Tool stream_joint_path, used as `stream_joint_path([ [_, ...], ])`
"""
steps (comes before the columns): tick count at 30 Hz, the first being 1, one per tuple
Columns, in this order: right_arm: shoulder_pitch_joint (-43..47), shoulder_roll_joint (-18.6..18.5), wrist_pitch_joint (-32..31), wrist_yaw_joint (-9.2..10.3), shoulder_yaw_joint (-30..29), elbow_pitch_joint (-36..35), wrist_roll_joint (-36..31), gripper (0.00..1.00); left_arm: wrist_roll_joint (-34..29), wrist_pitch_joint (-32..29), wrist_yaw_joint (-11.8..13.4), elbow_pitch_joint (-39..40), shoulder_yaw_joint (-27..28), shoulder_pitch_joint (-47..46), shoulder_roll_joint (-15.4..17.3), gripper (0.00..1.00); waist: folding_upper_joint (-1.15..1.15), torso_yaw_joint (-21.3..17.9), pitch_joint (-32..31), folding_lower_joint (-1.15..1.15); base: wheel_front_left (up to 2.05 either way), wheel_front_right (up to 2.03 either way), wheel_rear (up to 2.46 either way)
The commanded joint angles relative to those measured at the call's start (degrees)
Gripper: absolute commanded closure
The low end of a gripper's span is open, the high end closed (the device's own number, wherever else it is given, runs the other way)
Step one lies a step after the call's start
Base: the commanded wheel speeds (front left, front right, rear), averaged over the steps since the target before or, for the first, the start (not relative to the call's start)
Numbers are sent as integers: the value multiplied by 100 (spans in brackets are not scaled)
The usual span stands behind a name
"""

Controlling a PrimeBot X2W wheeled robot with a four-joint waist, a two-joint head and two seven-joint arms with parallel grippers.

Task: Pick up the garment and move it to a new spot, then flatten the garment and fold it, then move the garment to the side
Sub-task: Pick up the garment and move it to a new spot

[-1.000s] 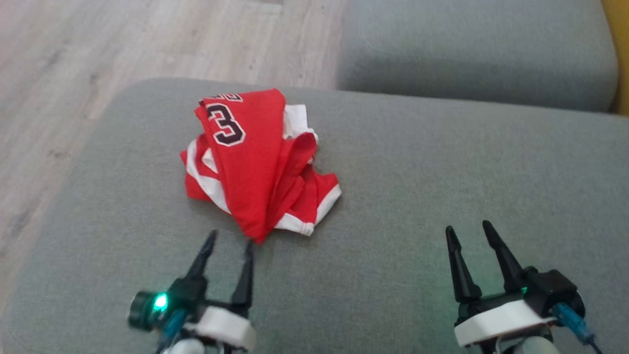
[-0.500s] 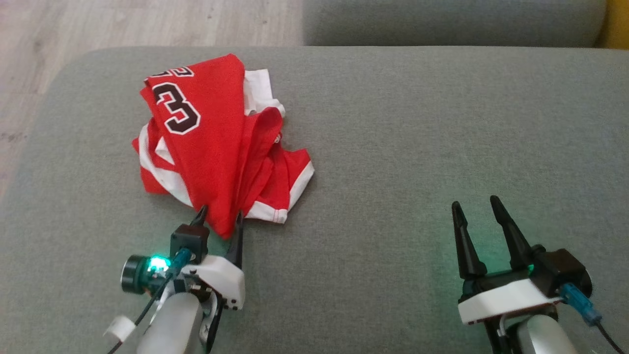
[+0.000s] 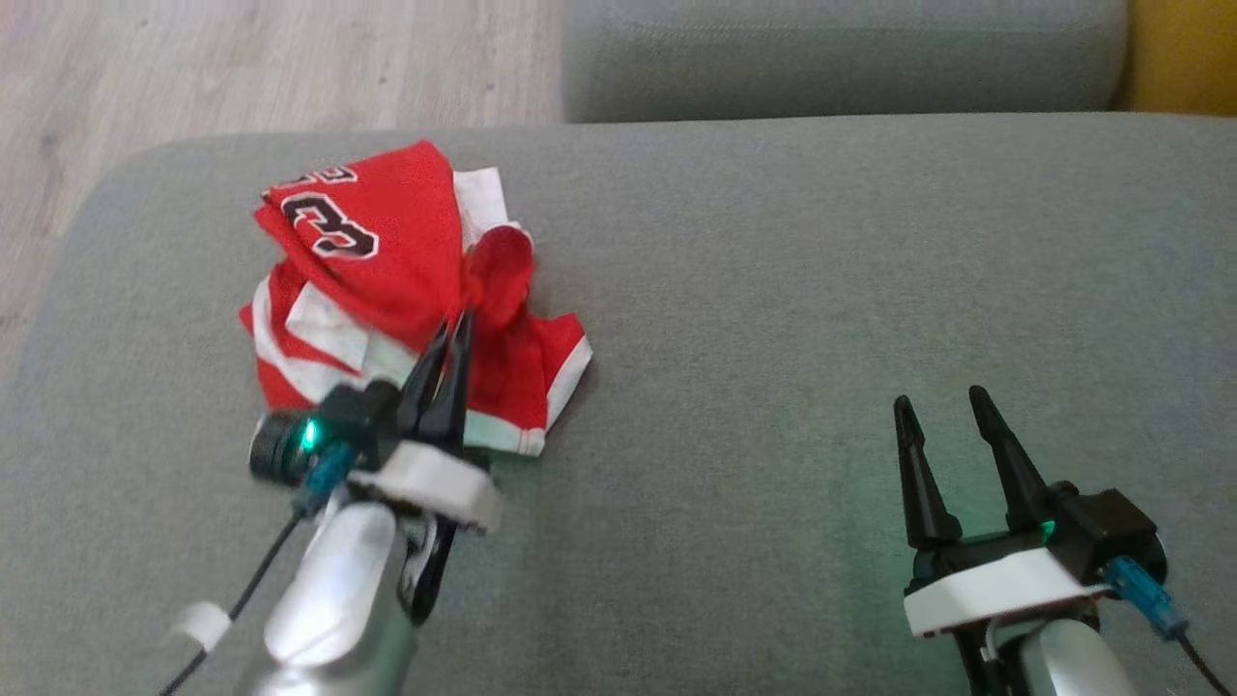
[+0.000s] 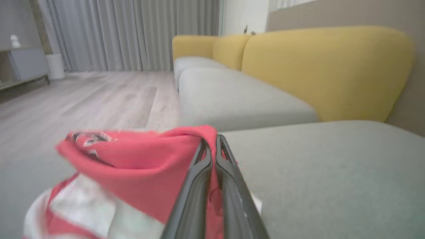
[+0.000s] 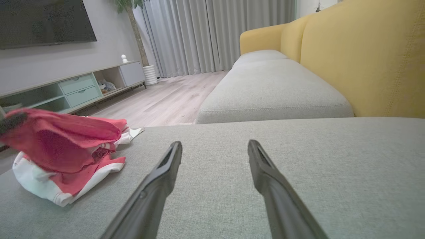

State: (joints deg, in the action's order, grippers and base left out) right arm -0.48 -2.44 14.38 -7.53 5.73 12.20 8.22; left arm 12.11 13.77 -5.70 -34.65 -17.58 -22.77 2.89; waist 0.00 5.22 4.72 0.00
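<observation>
The left fingers (image 4: 194,192) are pressed together, clamped on a raised fold of the red garment (image 3: 367,251), with red cloth bunched up around their tips. From the left wrist view the pinched fold stands up as a ridge above the rest of the cloth. The garment is a crumpled red jersey with white trim and a dark numeral on its top fold. It sits in a heap on the grey cushion (image 3: 773,290), near the cushion's far left corner, and its white-edged hem spreads flat on the fabric beside the left fingers. The right fingers (image 5: 158,184) stand apart with nothing between them, low over the cushion's near right part and well apart from the garment. A green light (image 3: 1044,528) glows at their base. Beyond the cushion's far edge lies a second grey cushion (image 3: 821,58), with a yellow backrest (image 5: 365,66) along the cushion's right side. Pale wood floor (image 3: 242,58) runs past the cushion's left and far-left edges.
</observation>
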Motion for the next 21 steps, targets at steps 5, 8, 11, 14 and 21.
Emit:
stream_joint_path([
  [5, -217, -43, 62, 4, 192, -150, 65, 0, 152, -50, -135, 1125, -212, -825, 66, 100, 0, -279, -163, 0, 0, 0, 0],
  [8, -258, -43, 62, 4, 223, -166, 118, 0, 337, -333, -160, 1659, -388, -1173, 71, 100, 0, -488, -185, 0, 0, 0, 0],
  [11, -296, -43, 62, 4, 252, -183, 160, 0, 593, -690, -170, 2101, -519, -1527, 66, 100, 0, -719, -171, 0, 0, 0, 0],
  [14, -351, -43, 62, 4, 302, -195, 196, 0, 792, -1026, -174, 2379, -655, -1857, 80, 100, 0, -1007, -127, 0, 0, 0, 0],
  [21, -551, -43, 62, 4, 304, -304, 353, 0, 969, -1499, -177, 2463, -940, -2422, 125, 100, 0, -1749, 138, 0, 0, 0, 0],
])
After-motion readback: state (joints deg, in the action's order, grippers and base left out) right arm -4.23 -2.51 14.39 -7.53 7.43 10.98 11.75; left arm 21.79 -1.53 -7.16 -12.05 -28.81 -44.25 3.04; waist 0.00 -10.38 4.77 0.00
